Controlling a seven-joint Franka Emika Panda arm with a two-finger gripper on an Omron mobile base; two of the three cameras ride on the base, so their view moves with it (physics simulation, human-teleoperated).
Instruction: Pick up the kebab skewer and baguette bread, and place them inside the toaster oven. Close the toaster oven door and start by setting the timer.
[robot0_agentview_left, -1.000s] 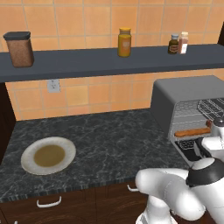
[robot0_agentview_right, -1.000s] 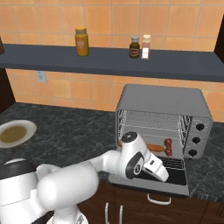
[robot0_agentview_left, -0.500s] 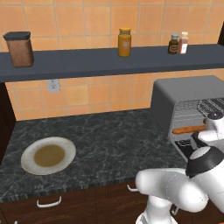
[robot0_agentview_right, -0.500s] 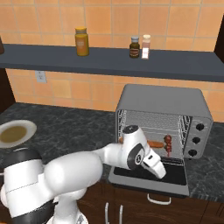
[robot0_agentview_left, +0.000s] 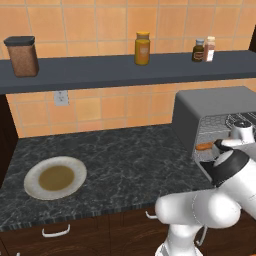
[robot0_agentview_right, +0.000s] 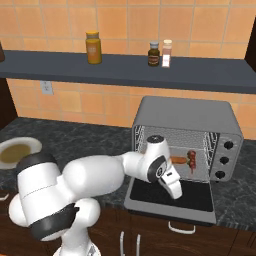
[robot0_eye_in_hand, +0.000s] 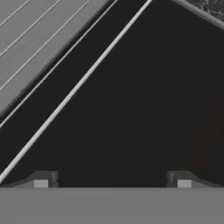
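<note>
Over the toaster oven door (robot0_agentview_right: 172, 196), which lies folded down flat in front of the toaster oven (robot0_agentview_right: 186, 142), the gripper (robot0_eye_in_hand: 112, 181) hangs with its fingers spread wide and nothing between them (the hand view looks straight onto the door's dark glass). Inside the oven, on the wire rack, the baguette bread (robot0_agentview_right: 178, 160) lies lengthwise, and the kebab skewer (robot0_agentview_right: 191, 159) sits just beside it, toward the oven's knob panel. From the left base view the baguette's end (robot0_agentview_left: 203, 146) shows at the oven's mouth.
</note>
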